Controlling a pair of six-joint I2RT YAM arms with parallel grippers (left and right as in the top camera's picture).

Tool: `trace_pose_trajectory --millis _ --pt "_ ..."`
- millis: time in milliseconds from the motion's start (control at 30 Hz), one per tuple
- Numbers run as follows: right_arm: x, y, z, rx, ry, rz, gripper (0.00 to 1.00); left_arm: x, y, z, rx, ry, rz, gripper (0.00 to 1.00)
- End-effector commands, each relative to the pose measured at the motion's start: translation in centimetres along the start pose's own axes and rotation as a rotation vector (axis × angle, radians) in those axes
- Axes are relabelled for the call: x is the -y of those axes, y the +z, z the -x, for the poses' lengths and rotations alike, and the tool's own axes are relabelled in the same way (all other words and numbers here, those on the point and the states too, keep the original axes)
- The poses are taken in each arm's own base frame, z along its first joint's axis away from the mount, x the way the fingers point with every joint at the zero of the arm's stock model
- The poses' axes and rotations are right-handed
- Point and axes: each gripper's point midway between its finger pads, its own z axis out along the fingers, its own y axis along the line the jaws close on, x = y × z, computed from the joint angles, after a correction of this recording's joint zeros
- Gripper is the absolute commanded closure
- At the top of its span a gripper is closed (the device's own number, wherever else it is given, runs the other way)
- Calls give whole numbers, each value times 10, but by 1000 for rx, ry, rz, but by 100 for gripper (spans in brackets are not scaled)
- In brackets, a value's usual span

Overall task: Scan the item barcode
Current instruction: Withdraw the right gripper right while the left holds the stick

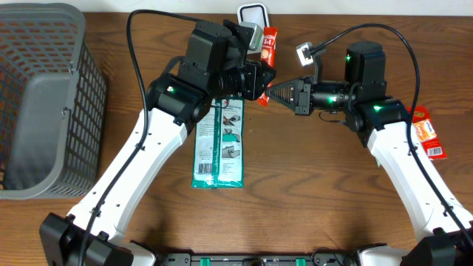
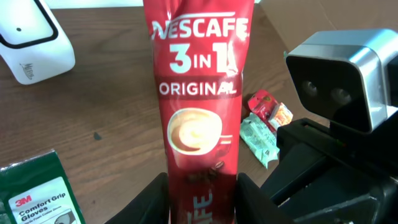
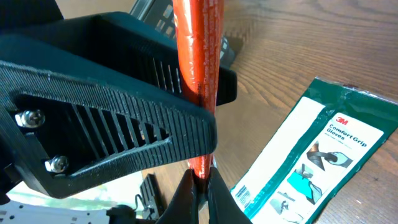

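Above the middle of the bench [image 1: 310, 192], the overhead view has both arms meeting at one red sachet [image 1: 270, 44]. The left gripper [image 1: 260, 80] reaches in from the left and the right gripper [image 1: 270, 92] points leftward at it, tip to tip. The sachet's long axis runs from that meeting point toward the far edge, its free end just beside the white scanner [image 1: 251, 15]. A grey basket [image 1: 44, 96] sits at the far left, a green gloves pack [image 1: 219, 144] lies partly under the left arm, and a red wrapper [image 1: 429, 133] lies beyond the right arm.

The left wrist view gives what the overhead shows only small: the sachet's printed face. It stands lengthwise up the frame, with the lettering upright and the brand name at the far end. The left fingers [image 2: 155, 196] flank its lower edges, the jaws standing narrow. Whether they press on it I cannot tell. A red wrapper [image 2: 270, 109] and a green wrapper [image 2: 258, 140] lie on the bench behind it, the red one also visible from above, and a grey camera housing [image 2: 342, 74] sits to the right.

The right wrist view shows the sachet edge-on as a thin red strip running up the frame. Its lower end is pinched between the right jaws, closed tight on it, and the dark ribbed body of the left gripper crosses in front.
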Motion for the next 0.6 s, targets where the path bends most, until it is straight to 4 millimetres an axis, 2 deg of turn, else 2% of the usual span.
trace_pose_trajectory --millis 0,433,467,567 --pt "-1 -1 3 15 -7 -17 99 -8 7 -11 -32 -5 21 65" --pt "-6 4 -1 0 -12 -7 99 -15 18 -18 -59 -18 30 66" --pt "-6 4 -1 1 -12 -8 99 -15 18 -17 -57 -17 30 70" --pt "-6 4 0 1 -12 -7 99 -14 18 -13 -40 -8 24 71"
